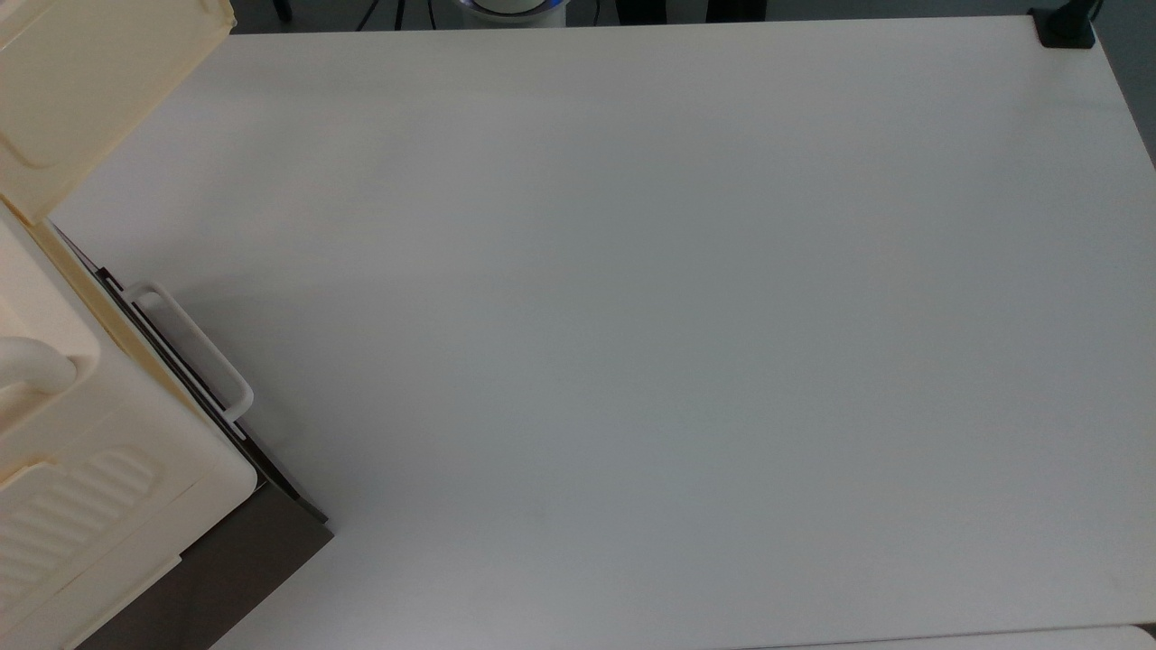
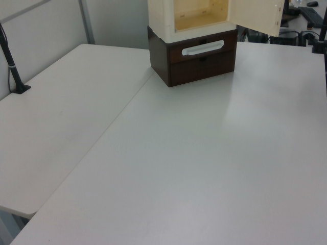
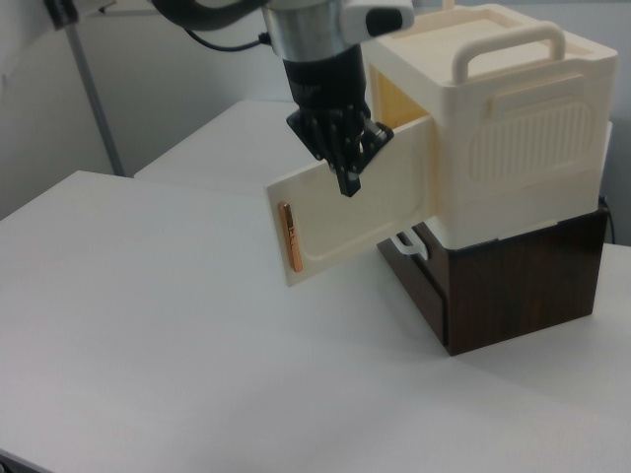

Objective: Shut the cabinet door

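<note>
The cabinet [image 3: 503, 128] is a cream box with a ribbed side and a top handle, sitting on a dark brown drawer base [image 3: 513, 286]. Its cabinet door [image 3: 345, 222] stands swung open toward the right view's left, and a copper handle strip [image 3: 286, 235] runs along its free edge. My gripper [image 3: 350, 182] hangs shut just in front of the door's upper outer face, at or very near its surface. The top view has the door [image 1: 81, 90] at top left, above the cabinet [image 1: 81, 451]. Seen in the left view, the door [image 2: 255, 15] leaves the hollow cabinet [image 2: 194, 15] uncovered.
A white loop handle [image 2: 203, 48] sticks out of the brown drawer front. The white table [image 1: 632, 343] stretches wide to the top view's right. A black clamp post [image 2: 13, 66] stands on the side table at the left view's left. A black mount [image 1: 1066, 27] sits at the table's far corner.
</note>
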Tool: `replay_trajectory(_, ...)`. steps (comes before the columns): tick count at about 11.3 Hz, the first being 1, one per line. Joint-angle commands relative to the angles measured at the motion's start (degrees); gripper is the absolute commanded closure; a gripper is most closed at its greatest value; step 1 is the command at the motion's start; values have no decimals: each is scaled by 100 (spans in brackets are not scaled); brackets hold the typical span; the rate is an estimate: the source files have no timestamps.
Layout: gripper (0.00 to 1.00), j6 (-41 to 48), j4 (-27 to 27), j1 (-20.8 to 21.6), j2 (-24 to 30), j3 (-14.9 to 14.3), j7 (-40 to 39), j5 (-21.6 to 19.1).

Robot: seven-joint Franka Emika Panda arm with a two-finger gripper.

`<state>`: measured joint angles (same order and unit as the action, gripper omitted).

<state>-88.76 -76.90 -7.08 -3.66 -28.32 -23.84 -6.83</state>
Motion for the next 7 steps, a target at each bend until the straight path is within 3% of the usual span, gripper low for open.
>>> replay_trajectory(1, 100, -237, -89, 329, -169, 46, 712, -3)
replay_trajectory(4, 100, -1481, -159, 724, -388, 204, 2010, -248)
replay_trajectory(7, 100, -3170, -194, 725, -819, 467, 3251, -364)
